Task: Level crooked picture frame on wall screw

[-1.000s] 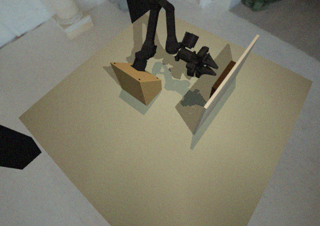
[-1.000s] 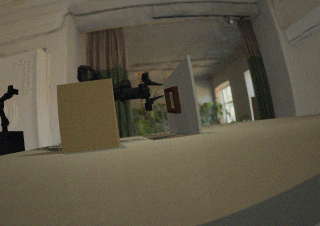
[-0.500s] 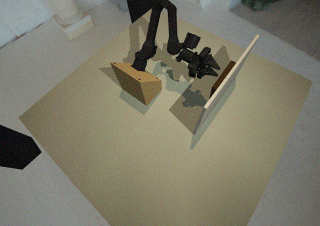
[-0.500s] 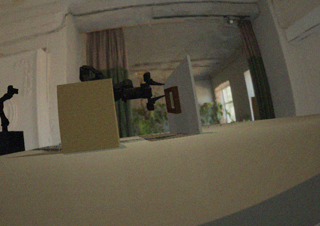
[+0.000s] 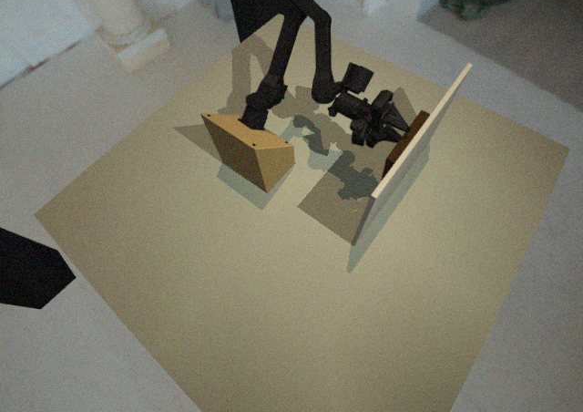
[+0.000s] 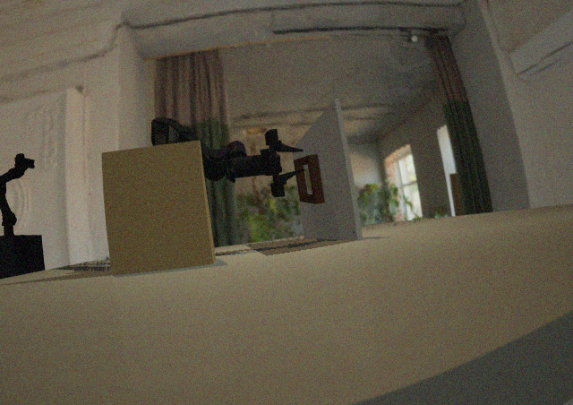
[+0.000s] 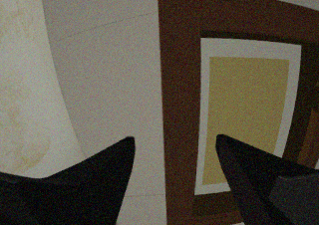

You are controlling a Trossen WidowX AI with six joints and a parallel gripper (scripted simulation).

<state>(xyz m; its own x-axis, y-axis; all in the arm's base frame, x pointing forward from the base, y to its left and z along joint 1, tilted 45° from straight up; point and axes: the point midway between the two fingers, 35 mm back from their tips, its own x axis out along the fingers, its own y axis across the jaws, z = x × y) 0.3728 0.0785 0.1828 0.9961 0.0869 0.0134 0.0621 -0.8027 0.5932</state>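
Note:
The brown picture frame (image 5: 393,157) (image 6: 316,178) (image 7: 179,86) hangs on the pale upright panel (image 5: 367,219) (image 6: 330,136) (image 7: 110,86). It has a white mat and a yellowish picture. My gripper (image 5: 405,134) (image 6: 303,160) (image 7: 175,141) is open and empty. Its fingertips are close in front of the frame. In the exterior view one finger is just above the top bar and the other just below it. In the wrist view this bar stands between the fingers on the image, with room on both sides. Screw and notched strip are hidden. The oblique views do not clearly show the frame's tilt.
A tan block (image 5: 235,155) (image 6: 157,206) stands on the mat (image 5: 282,303) (image 6: 301,322), near the arm's base. A dark block (image 5: 33,275) is at the left of the top view. A black post (image 5: 256,7) rises behind the arm. Another small dark arm (image 6: 5,206) shows far left.

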